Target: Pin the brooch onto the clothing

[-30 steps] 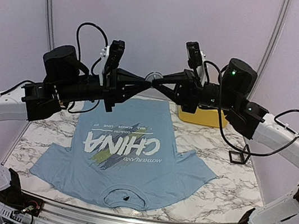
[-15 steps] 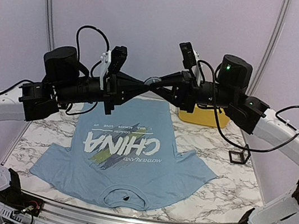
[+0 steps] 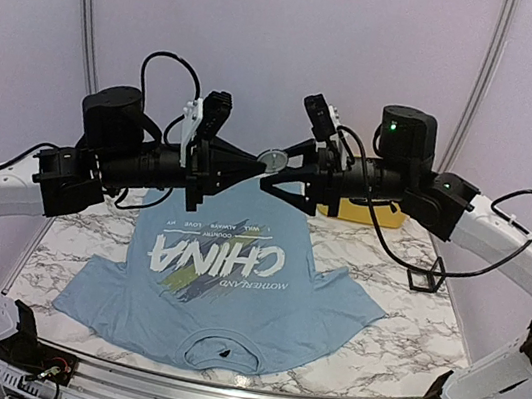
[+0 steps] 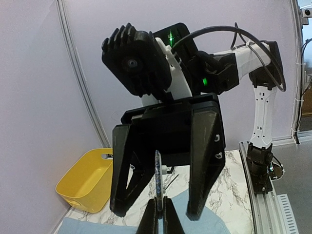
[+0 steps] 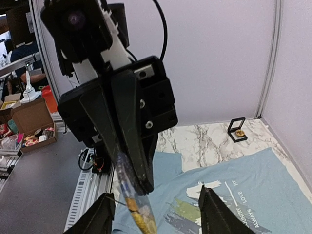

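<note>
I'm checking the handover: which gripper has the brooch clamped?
The left gripper: its fingers are pinched shut on the brooch, while the right gripper has its fingers spread wide on either side.

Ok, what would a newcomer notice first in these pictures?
High in mid-air, the left gripper pinches a small round brooch, and the right gripper faces it tip to tip, open on either side of it. Below them, a light blue T-shirt with big white CHINA lettering lies spread on the marble table.
</note>
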Action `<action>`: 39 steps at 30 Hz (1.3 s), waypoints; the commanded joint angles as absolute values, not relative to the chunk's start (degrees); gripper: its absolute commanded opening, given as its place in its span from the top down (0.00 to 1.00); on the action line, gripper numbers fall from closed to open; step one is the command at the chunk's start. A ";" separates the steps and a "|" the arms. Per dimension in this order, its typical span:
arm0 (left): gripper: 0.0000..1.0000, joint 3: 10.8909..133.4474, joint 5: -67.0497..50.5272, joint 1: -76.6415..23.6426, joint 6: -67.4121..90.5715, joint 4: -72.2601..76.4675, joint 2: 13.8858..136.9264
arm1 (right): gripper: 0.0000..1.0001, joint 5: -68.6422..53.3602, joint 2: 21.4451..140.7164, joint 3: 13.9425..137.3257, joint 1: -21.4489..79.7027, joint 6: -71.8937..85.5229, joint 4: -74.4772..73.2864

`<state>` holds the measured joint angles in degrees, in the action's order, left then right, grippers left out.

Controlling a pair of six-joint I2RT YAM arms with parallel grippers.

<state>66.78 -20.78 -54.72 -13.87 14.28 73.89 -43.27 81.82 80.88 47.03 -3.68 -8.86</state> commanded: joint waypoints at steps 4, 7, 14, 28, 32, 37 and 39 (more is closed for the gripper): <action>1.00 67.94 -21.23 -54.05 -12.49 15.39 73.36 | 0.36 -45.58 78.31 82.50 47.86 -9.43 -16.74; 1.00 67.85 -21.51 -53.97 -12.48 15.30 73.25 | 0.38 -43.33 76.75 81.57 47.61 -9.62 -15.81; 1.00 67.75 -22.54 -53.96 -13.21 14.06 73.20 | 0.67 -39.26 74.10 78.70 45.37 -6.35 -10.21; 1.00 68.61 -23.54 -53.96 -12.31 13.10 74.26 | 0.92 -41.47 77.23 80.07 46.19 -4.58 -7.56; 1.00 68.88 -23.52 -53.96 -12.11 13.01 74.64 | 1.00 -41.32 77.41 79.98 46.18 -4.89 -8.31; 0.35 68.63 -16.79 -53.13 -8.12 12.84 76.29 | 1.00 -35.63 76.37 76.65 43.76 -3.14 -6.81; 0.19 66.94 -13.48 -52.00 -6.22 12.92 76.41 | 1.00 -32.95 75.17 72.05 40.00 -0.59 -4.12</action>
